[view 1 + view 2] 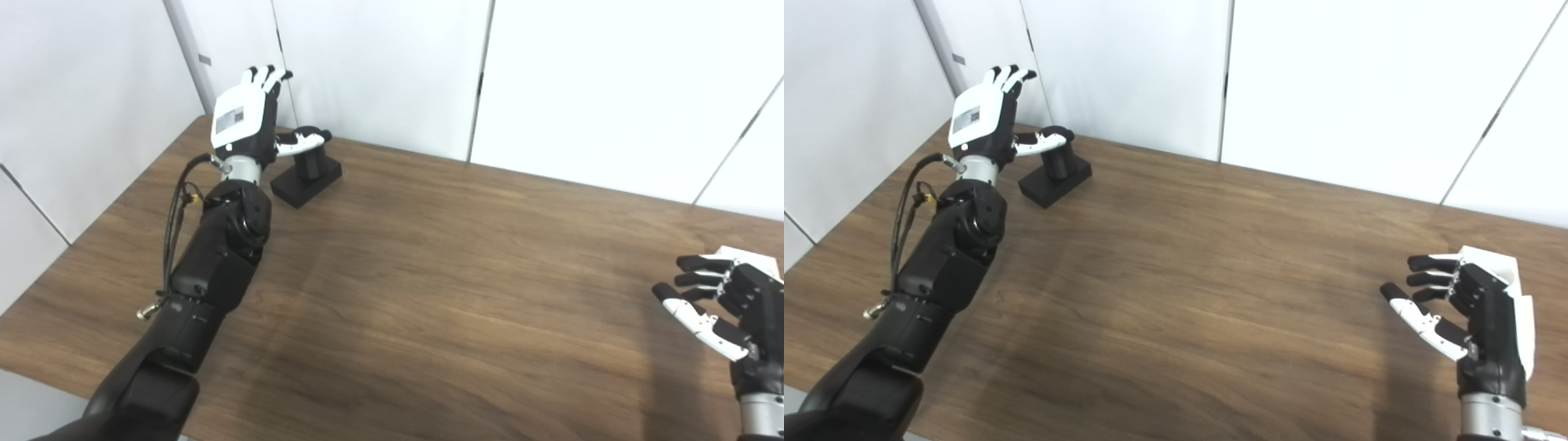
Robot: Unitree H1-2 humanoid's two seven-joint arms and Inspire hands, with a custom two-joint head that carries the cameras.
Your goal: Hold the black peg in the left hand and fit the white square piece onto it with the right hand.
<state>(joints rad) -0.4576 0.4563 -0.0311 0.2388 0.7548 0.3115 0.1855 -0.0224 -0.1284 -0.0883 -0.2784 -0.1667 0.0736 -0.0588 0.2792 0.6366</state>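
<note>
Black peg [309, 164] upright on square base

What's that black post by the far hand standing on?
The black peg rises from a flat black base on the table. The left hand's thumb covers its top.

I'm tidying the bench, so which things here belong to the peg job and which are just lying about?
Job:
- black peg on its base
- left robot hand, open beside it
- right robot hand, open

White square piece: partly hidden behind the right hand.

Lying about:
- nothing on the wooden table
</note>
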